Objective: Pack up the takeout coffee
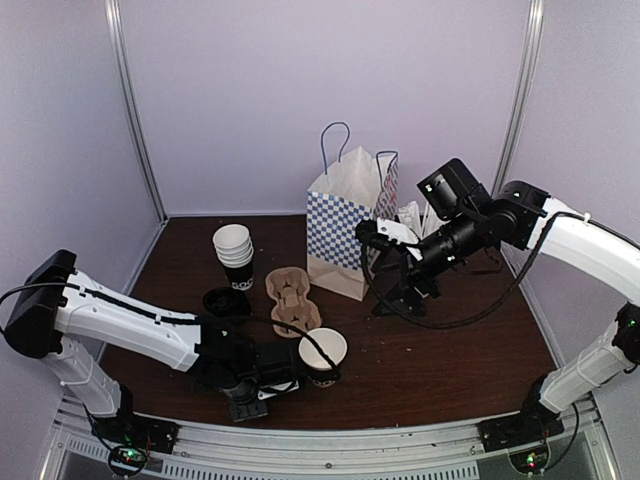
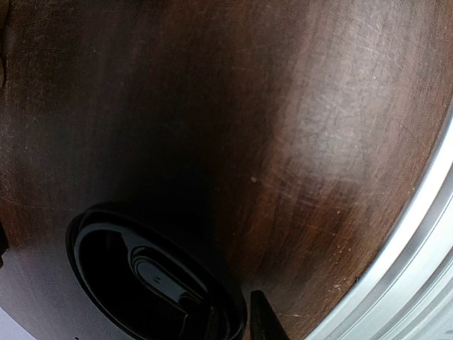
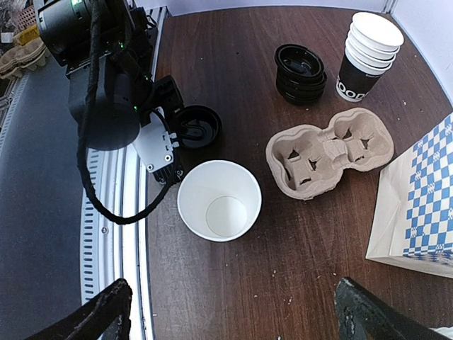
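No lidded cup shows. A single lidless black cup with a white inside [image 1: 322, 350] stands near the table's front, and is seen from above in the right wrist view [image 3: 219, 200]. My left gripper [image 1: 262, 385] sits low just left of it, part open around the rim of a black plastic lid [image 3: 197, 127]. The lid [image 2: 148, 283] fills the lower left of the left wrist view, next to one fingertip [image 2: 265, 319]. My right gripper [image 3: 233, 319] is open and empty, held high in front of the blue-checkered bag [image 1: 340, 225] and looking down at the cup.
A pulp cup carrier [image 1: 292, 298] lies between the cup and the bag. A stack of lidless black cups [image 1: 235, 255] and a stack of black lids [image 1: 225, 300] stand at the left. The table's metal front edge [image 2: 425, 248] is close to my left gripper.
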Robot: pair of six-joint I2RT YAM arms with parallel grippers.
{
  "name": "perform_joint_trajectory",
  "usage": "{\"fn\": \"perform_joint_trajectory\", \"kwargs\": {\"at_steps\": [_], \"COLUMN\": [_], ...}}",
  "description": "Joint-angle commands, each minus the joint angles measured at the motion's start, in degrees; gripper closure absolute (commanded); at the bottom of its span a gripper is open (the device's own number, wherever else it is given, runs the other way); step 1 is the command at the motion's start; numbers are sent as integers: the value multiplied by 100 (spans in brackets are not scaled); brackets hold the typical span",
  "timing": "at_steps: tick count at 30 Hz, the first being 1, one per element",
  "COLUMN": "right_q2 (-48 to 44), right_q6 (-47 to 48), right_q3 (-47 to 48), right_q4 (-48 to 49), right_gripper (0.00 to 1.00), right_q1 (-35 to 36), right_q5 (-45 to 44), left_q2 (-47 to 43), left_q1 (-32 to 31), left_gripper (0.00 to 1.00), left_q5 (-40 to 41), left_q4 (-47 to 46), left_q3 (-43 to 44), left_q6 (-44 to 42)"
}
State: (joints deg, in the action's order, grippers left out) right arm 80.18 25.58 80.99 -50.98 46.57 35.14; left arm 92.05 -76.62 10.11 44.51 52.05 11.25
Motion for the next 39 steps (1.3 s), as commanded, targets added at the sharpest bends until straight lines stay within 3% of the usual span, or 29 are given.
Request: {"fn": "perform_joint_trajectory", "kwargs": {"at_steps": [1, 7, 14, 18, 24, 29, 39], "right_q2": [32, 59, 130, 358, 1063, 1342, 1491], "right_q6": [-47, -53, -193, -980, -2367, -3632, -6126], "right_q3": [-71, -14, 310, 883, 1762, 1859, 1241], "right_q4": [106, 59, -7, 256, 916, 1768, 4273], "right_gripper": [1, 1, 1, 0, 0, 0, 0], "right_q1": [-14, -12, -60, -156, -152, -153, -114], "right_q5": [56, 49, 142, 583, 1554, 2094, 2915], "left_q2": [-159, -948, -2164, -2788, -3566, -3442, -3237], "left_q1": [-34, -46, -30, 38, 989, 1430, 1457], "left_gripper": [85, 89, 88, 88, 85, 85, 88], "left_q5": [112, -11, 256, 543, -1065, -2204, -2413], "left_q4": [-51, 495, 1004, -216, -2564, -3033, -3705], "left_q3": [-45, 215, 1479, 1884, 1438, 1492, 1179], "left_q6": [40, 48, 163, 9, 237, 489, 684]}}
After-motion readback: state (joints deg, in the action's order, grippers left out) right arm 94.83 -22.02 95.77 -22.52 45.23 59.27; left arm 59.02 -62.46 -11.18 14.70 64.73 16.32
